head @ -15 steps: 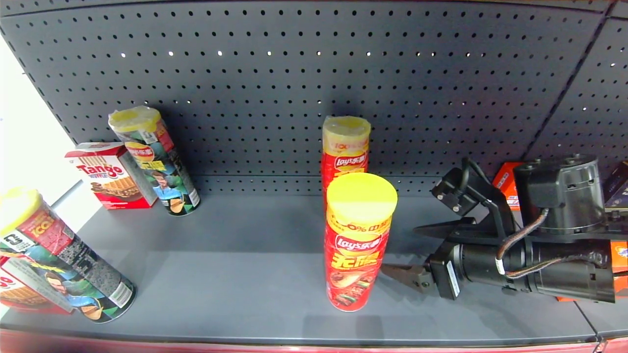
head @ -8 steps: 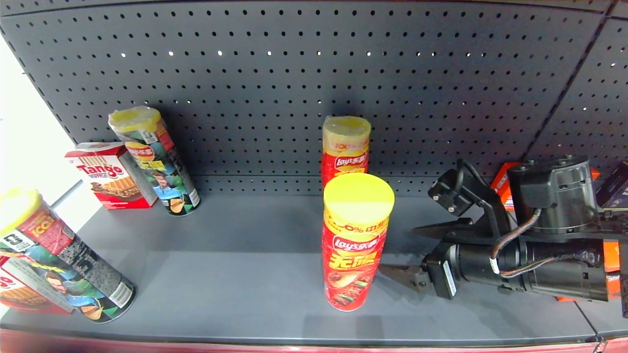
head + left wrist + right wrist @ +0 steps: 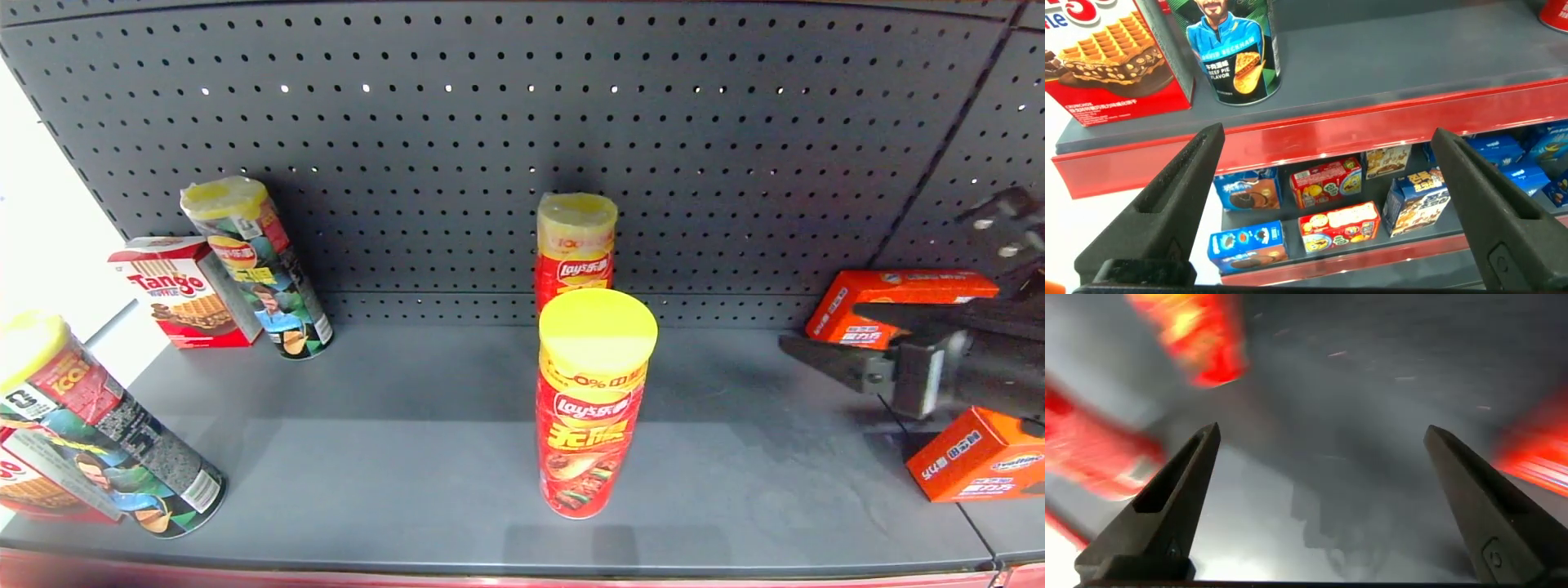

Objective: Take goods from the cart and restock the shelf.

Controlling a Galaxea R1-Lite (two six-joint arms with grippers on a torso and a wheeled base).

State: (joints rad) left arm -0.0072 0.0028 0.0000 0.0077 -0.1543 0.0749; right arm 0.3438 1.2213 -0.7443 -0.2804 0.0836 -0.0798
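Flanking the red can [image 3: 594, 408] — tins [image 3: 253, 269] and a box [image 3: 184, 294] left, orange boxes [image 3: 890, 294] right. Beside these, right gripper [image 3: 819, 327], fingers apart; left gripper [image 3: 1327, 135] likewise.

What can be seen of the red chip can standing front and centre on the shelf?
The red chip can is a tall round tube in a printed wrap, with a flat yellow lid shut on top. It stands upright on the grey shelf near its front edge, straight before a second can by the pegboard. Nothing grips it; the right gripper is apart, to its right.
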